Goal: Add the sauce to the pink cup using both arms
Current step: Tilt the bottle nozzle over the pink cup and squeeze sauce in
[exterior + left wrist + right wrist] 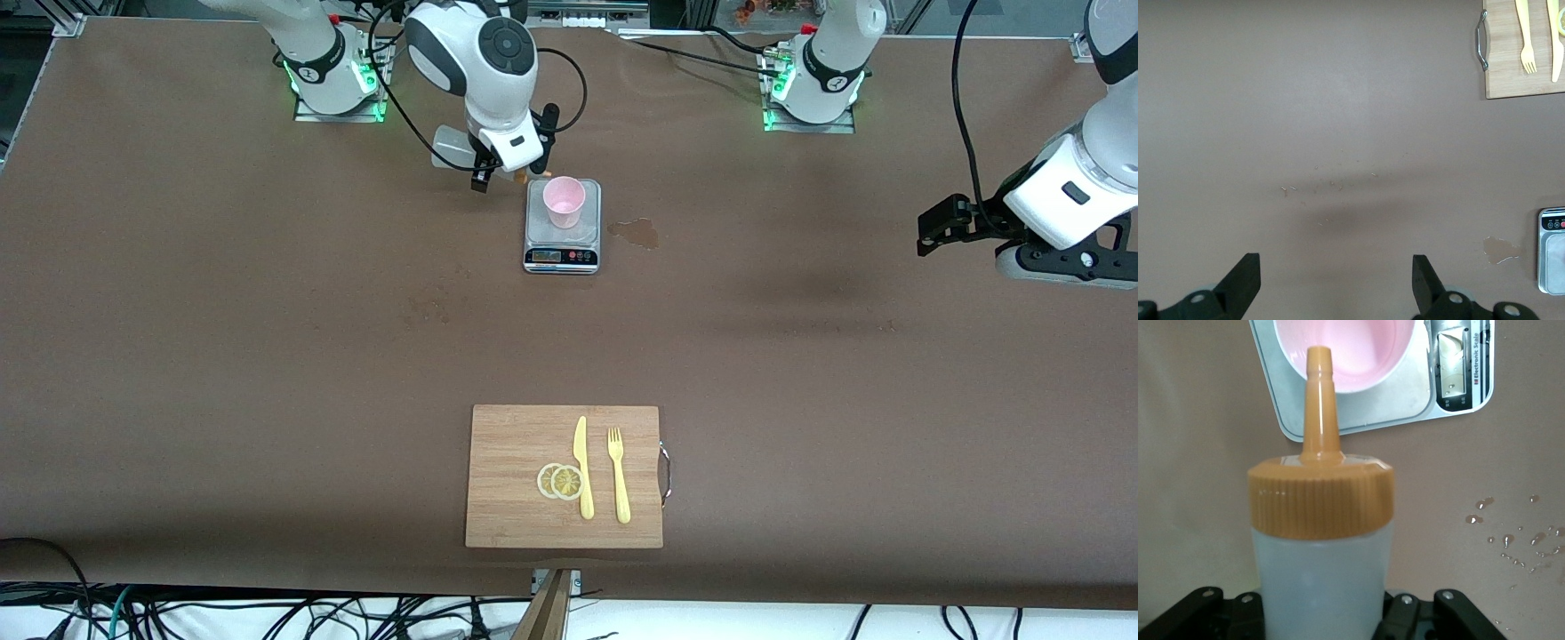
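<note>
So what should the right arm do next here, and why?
Probably ease the bottle forward and tip further: the right claw holds it tilted beside the scale, and its nozzle only just reaches the cup rim. The left claw waits open over bare table.

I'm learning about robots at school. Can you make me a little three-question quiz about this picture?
1. True or false: the pink cup stands on the scale.
2. Which end effector holds the sauce bottle? A) left B) right C) neither
3. Fill in: the knife and fork lie on the cutting ____.

Key:
1. True.
2. B. The right end effector grips the bottle beside the scale, nozzle toward the cup; the left end effector waits open over bare table at its own end.
3. Board, which also holds two lemon slices.
</note>
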`<state>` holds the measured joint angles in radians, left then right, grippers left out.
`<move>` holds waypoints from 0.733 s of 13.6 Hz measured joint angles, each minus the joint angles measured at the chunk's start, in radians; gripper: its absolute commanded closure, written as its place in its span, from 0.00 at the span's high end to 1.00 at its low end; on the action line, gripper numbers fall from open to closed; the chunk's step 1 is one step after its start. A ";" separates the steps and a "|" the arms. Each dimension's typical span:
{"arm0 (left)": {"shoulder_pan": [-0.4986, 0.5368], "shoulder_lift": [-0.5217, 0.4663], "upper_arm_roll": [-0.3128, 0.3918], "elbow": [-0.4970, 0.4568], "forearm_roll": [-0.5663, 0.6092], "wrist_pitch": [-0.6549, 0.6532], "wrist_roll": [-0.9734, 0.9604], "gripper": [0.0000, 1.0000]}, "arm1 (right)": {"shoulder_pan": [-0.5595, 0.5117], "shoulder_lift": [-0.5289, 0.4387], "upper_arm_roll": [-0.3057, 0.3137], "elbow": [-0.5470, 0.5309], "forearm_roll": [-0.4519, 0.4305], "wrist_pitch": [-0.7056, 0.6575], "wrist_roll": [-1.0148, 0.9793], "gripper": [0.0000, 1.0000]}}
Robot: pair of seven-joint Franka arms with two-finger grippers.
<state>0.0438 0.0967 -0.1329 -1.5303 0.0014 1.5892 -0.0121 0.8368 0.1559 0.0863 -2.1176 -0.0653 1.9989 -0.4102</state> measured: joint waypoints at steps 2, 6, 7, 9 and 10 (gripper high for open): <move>0.001 0.000 0.001 0.011 0.000 0.000 0.000 1.00 | 0.008 0.034 0.000 0.042 -0.011 -0.023 0.017 0.10; 0.001 0.000 0.001 0.018 -0.001 -0.003 0.000 1.00 | 0.015 0.079 0.000 0.108 -0.042 -0.095 0.028 0.10; 0.001 0.000 0.001 0.018 -0.001 -0.003 0.000 1.00 | 0.019 0.088 0.000 0.126 -0.048 -0.118 0.035 0.10; 0.001 0.000 -0.001 0.018 -0.001 -0.003 0.000 1.00 | 0.026 0.103 0.000 0.151 -0.057 -0.140 0.051 0.10; 0.000 0.001 -0.001 0.018 -0.001 -0.004 0.000 1.00 | 0.029 0.108 0.000 0.157 -0.059 -0.144 0.054 0.11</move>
<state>0.0441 0.0974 -0.1342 -1.5119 0.0002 1.5856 -0.0121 0.8655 0.2641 0.0867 -1.9607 -0.1245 1.8552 -0.3560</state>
